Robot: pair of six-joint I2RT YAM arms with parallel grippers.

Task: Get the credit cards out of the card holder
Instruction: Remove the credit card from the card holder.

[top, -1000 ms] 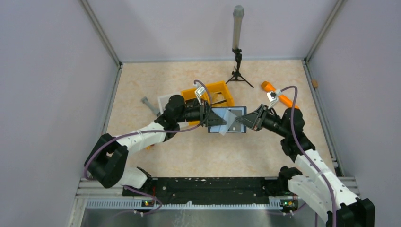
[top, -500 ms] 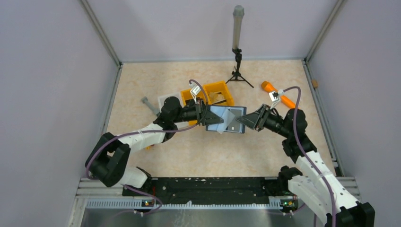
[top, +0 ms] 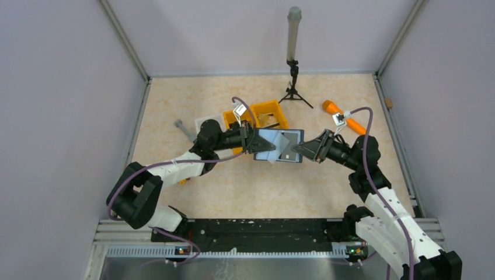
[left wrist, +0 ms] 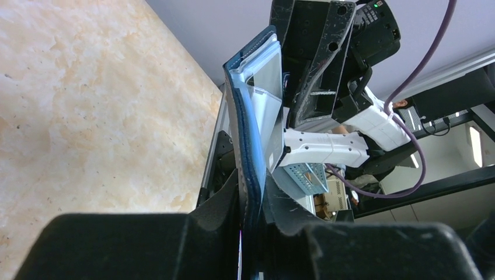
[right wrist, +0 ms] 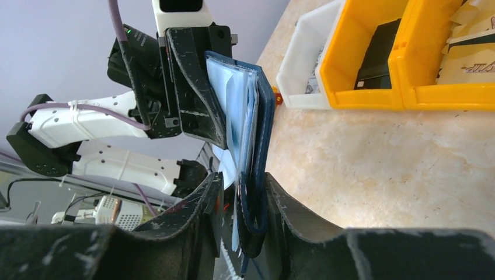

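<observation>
Spreading the card holder [top: 280, 147] in mid-air, one edge to each arm.
Left arm's fingers [left wrist: 219, 207] are clamped on its left edge and right arm's fingers [right wrist: 201, 201] are part open around its right, seemingly to keep the pale pockets open for pulling the credit cards; I cannot pick out a card among them. It hangs above the tabletop [top: 245, 181], just beside the yellow bin [top: 271, 104].

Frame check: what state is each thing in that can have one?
card holder, open, pale inner faces up, held in left claw
left claw, shut on card holder's left edge
right claw, part open around its right edge
yellow bin, upright, contents inside
tripod stand, upright
</observation>
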